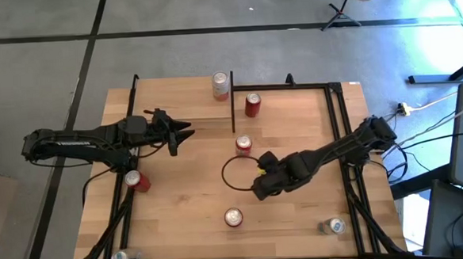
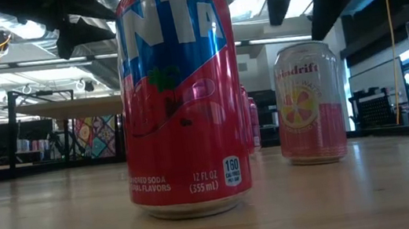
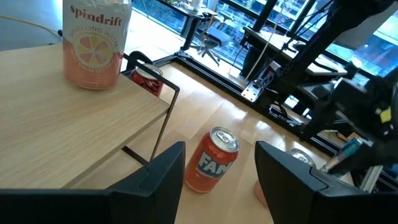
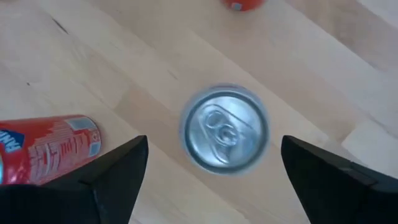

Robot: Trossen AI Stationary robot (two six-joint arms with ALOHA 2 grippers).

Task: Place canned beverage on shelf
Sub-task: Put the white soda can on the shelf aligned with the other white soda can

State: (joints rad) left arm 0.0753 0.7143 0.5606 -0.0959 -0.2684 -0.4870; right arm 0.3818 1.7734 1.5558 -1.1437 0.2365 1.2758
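The right gripper (image 4: pixel 211 171) hangs released over an upright silver-topped can (image 4: pixel 225 137) near the tabletop's middle, well off the light-wood shelf (image 1: pixel 182 96); descending off-centre could topple it onto the upright red can (image 4: pixel 46 149). The left gripper (image 1: pixel 186 134), half-parted and empty, waits beside the shelf.

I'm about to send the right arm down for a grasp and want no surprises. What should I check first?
1. Right end effector open and empty: ok.
2. Silver-topped can upright and between the fingers: ok.
3. Clearance from the red can standing near one finger: cannot tell.
4. Free room on the shelf: ok, only the Spindrift can stands there, at a corner.
5. Left end effector away from the shelf: not ok, it hovers open at the shelf's edge and may hinder placing.
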